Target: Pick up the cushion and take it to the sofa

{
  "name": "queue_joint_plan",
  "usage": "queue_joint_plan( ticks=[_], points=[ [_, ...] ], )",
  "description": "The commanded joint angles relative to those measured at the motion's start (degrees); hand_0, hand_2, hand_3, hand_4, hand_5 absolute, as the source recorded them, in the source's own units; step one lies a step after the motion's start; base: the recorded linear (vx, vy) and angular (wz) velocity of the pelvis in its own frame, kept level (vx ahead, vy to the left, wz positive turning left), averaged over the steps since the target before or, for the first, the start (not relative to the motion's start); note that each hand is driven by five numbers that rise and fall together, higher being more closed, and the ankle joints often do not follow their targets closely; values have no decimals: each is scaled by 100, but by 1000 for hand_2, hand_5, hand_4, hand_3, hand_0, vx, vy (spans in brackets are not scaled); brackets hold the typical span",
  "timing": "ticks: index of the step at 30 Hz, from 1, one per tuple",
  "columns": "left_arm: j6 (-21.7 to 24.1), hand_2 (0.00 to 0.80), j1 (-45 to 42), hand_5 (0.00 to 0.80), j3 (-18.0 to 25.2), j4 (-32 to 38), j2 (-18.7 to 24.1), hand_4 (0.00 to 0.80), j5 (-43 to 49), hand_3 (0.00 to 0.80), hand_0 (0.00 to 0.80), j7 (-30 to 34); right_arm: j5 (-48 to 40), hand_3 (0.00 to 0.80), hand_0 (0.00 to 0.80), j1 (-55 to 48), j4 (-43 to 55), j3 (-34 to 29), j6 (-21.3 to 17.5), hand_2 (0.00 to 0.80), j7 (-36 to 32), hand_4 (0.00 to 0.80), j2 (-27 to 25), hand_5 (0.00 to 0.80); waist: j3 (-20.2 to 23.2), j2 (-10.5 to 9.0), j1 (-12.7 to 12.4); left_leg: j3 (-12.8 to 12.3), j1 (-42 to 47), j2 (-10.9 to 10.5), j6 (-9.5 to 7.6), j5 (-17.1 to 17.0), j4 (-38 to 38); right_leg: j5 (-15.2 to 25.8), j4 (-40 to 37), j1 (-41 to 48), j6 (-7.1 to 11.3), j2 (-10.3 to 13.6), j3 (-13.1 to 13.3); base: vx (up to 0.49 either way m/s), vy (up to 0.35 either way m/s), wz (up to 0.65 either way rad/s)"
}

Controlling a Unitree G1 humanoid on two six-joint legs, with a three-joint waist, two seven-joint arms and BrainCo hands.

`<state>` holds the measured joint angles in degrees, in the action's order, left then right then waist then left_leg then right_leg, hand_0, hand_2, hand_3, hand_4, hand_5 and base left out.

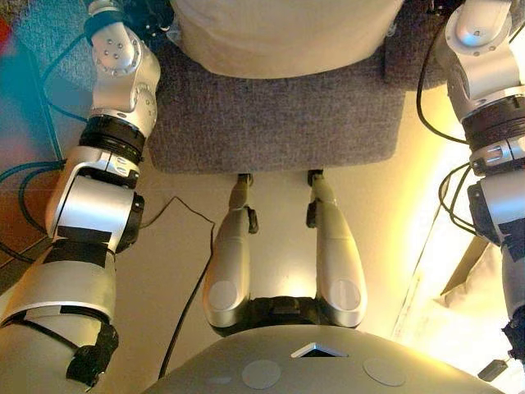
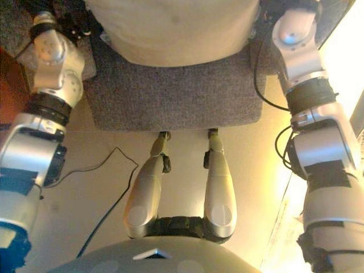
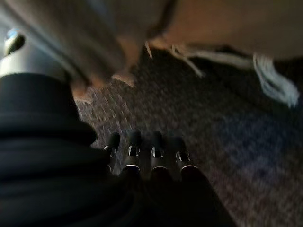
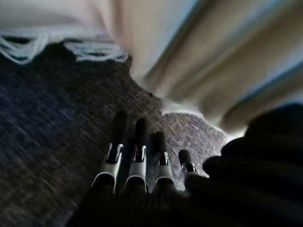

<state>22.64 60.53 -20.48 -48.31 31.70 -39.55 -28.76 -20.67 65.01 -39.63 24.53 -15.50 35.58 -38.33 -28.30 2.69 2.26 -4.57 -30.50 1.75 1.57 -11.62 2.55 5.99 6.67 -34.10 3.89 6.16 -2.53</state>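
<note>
Two hands with straight, relaxed fingers, the left hand (image 3: pixel 147 158) and right hand (image 4: pixel 142 158), are stretched flat along either side of the pale beige fabric cushion (image 1: pixel 283 33), lying crosswise between them on the dark grey woven seat (image 1: pixel 271 123).

A large cream-beige cushion (image 1: pixel 287 37) lies flat on a dark grey textured seat (image 1: pixel 271 123) that appears to be the sofa, covering its far part and running out of view past the far edge. The cushion's smooth near edge sits well back from the seat's front edge, leaving a broad band of grey fabric bare. Seen from close by, a pale fringe (image 4: pixel 90 49) of loose threads hangs along the cushion's border onto the seat.
</note>
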Motion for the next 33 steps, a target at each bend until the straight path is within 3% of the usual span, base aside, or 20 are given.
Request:
queue_joint_plan(
  ticks=[1,13,23,29,33],
  points=[
    [25,0,-517,0,520,-342,239,0,-158,0,0,-9,257,0,0,-322,139,-543,-78,0,337,0,-681,0,-150,-37,57,19,181,-106,410,671,-311,9,-330,198,410,286,-169,0,0,0],
    [-316,0,-3462,0,1269,192,134,0,-397,0,0,1569,567,0,0,-1853,659,-1980,-188,0,272,0,-1199,0,-85,57,-202,30,1214,-155,347,978,-360,-205,-314,1229,394,430,-442,15,-11,2],
    [-1217,0,-5439,0,1757,-342,-835,0,-151,0,0,2231,1152,0,0,-3707,1522,-3438,-247,0,435,0,-1253,0,660,-48,-201,22,1949,-127,270,1255,-309,-421,-554,2118,333,368,-484,118,12,8],
    [-1623,0,-5949,0,1961,-635,-1076,0,439,0,0,2163,1344,0,0,-5050,2089,-3953,-134,0,222,0,-655,0,1100,-205,-104,-31,2334,-79,244,1362,-252,-439,-693,2537,335,292,-393,127,-13,-1],
    [-1924,0,-6402,0,2179,-863,-1286,0,936,0,0,2154,1447,0,0,-6284,2317,-3882,-10,0,-372,0,233,0,1438,-336,27,-97,2643,-39,203,1401,-219,-464,-691,2805,332,253,-333,141,-19,-4]
  ],
)
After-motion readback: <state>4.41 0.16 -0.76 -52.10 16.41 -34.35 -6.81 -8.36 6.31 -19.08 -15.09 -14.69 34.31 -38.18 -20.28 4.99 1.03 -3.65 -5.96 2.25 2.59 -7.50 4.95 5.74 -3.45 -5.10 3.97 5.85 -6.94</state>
